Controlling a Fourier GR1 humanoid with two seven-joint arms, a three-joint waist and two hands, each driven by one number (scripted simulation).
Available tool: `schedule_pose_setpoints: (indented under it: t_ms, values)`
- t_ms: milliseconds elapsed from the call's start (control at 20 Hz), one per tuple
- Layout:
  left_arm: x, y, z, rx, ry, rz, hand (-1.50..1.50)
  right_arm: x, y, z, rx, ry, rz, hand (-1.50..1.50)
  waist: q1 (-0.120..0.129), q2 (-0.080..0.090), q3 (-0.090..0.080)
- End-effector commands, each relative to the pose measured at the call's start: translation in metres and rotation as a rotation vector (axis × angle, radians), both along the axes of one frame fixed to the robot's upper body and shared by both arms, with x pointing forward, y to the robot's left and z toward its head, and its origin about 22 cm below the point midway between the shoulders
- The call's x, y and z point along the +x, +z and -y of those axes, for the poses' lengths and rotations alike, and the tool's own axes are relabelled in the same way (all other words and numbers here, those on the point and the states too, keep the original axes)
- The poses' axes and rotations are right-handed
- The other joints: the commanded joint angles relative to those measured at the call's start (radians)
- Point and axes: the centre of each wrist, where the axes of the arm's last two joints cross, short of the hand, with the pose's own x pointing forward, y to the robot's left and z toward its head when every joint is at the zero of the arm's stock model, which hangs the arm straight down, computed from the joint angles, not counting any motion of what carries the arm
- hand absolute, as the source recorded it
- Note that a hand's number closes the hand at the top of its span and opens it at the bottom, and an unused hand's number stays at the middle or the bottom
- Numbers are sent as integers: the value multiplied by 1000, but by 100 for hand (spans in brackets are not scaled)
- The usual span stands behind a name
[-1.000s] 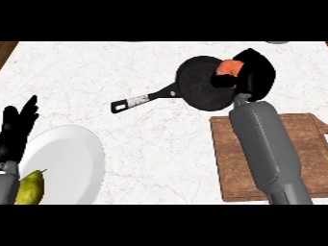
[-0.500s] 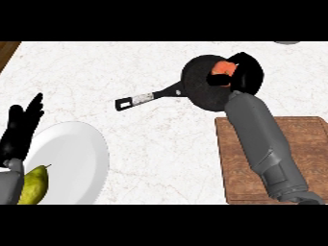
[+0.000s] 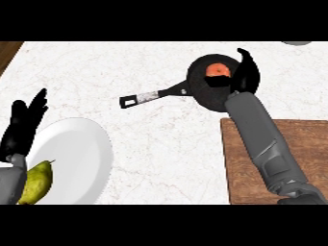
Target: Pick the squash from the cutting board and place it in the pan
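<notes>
One small orange squash lies inside the black round metal pan, in the part of the pan toward 12 o'clock. The brown wooden cutting board, at 5 o'clock from the pan, carries nothing that I can see. The robot's right hand stands over the pan, just at 3 o'clock of the squash. Its fingers look straightened and point toward 12 o'clock, so I judge it released, but I cannot tell if the thumb touches the squash, because black hand and black pan merge there. The step in hand is, I think, the letting go and the leaving. To do it well, the hand should hold its fingers spread and rise straight up before it goes toward 6 o'clock. In this way no finger drags the squash over the rim or turns the pan by its long black handle, which points toward 8 o'clock. By count: one squash, one pan, one cutting board, one white round plate at 8 o'clock of the view, one yellow-green pear at its edge, and two hands. The left hand rests relaxed at 9 o'clock, fingers up, over the white marble counter.
</notes>
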Motion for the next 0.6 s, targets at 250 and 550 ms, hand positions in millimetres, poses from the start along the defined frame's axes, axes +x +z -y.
schedule_pose_setpoints:
  t_ms: [250,550]
  values:
    - [4,8,-6,16,5,7,0,0,-1,-1,41,-77,238,-150,5,1,1]
    - [-6,-10,5,-4,26,-15,0,0,-1,6,69,-184,346,-150,-27,-14,-1]
